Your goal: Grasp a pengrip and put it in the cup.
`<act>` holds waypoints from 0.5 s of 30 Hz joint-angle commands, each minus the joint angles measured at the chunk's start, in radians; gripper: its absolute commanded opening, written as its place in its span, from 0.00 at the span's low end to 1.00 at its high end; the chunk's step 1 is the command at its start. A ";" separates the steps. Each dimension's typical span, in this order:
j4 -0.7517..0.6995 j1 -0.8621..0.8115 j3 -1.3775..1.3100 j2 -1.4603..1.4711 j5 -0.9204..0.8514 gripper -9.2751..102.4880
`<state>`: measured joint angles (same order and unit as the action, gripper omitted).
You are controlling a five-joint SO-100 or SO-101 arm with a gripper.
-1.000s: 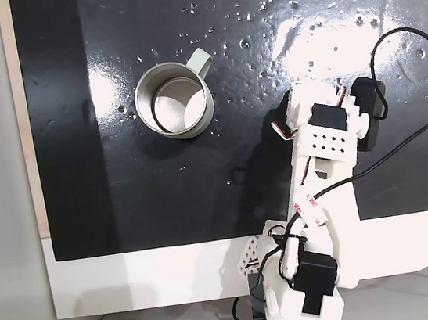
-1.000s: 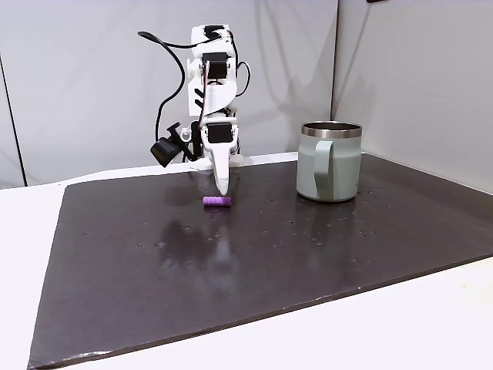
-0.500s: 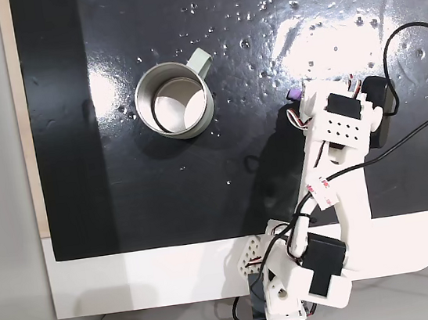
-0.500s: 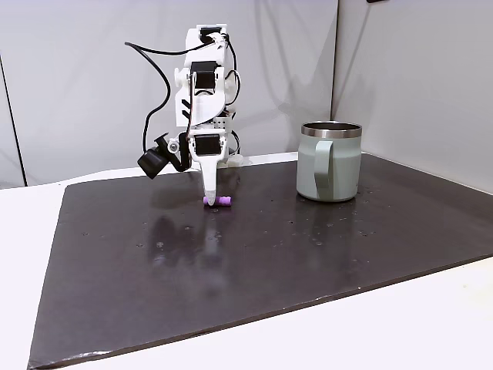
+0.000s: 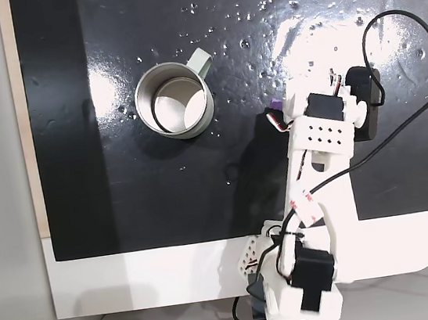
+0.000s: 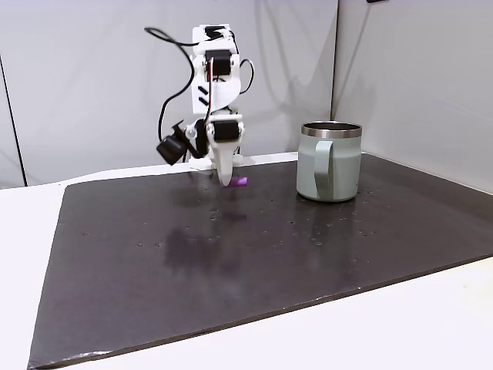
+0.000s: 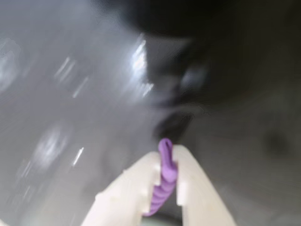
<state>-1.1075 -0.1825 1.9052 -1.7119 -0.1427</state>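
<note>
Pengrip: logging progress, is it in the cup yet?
Not yet: the pengrip is pinched in the shut pincer, lifted above the mat, apart from the cup.

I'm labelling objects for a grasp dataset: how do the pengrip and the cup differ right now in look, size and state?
The pengrip is purple and ribbed; the cup is smooth, pale grey-green with a handle. The pengrip is tiny, while the cup is far wider and taller. The pengrip is clamped in the gripper and lifted off the mat, whereas the cup stands upright on it, untouched. Both are roughly cylindrical.
</note>
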 commanded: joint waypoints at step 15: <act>-0.446 0.417 -0.627 -0.241 0.213 0.08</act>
<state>-1.5294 0.2025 1.4803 -2.0341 0.0291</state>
